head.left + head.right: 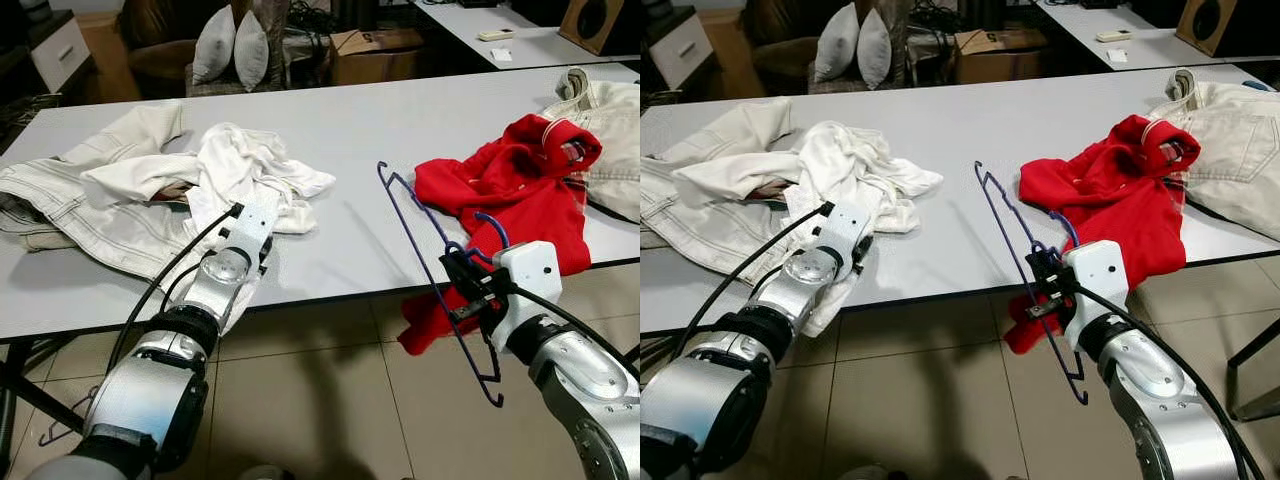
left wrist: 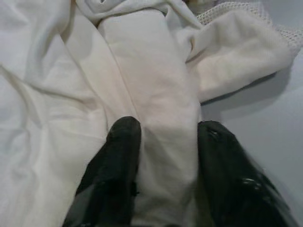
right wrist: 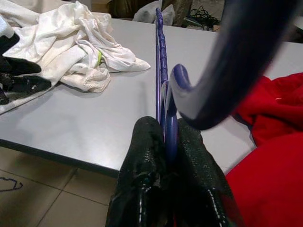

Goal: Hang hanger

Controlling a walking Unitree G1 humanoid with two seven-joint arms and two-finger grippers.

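- The right gripper (image 1: pixel 462 272) has its jaws clenched on a blue hanger (image 1: pixel 437 283), gripping the wire just below the hook; in the right wrist view the two black fingers (image 3: pixel 142 165) pinch the hanger (image 3: pixel 163 90) between them.
- The hanger is held in the air at the near edge of the worktop (image 1: pixel 350 130), tilted, with one corner up over the worktop and the other end down over the tiled floor (image 1: pixel 320 400).
- The left gripper (image 2: pixel 165 142) has its jaws released, the two fingers (image 2: pixel 118 161) set apart with a fold of white cloth (image 2: pixel 151 94) between them and pressed onto it.
- That white cloth (image 1: pixel 250 170) lies crumpled on the left part of the worktop, on top of pale jeans (image 1: pixel 70 200).
- A red sweater (image 1: pixel 500 190) lies just beyond the right gripper, one part drooping over the worktop's edge.
- Another pale garment (image 1: pixel 610 130) lies at the far right, touching the sweater.
- Two pillows (image 1: pixel 230 48) and a cardboard box (image 1: pixel 375 55) stand behind the worktop.
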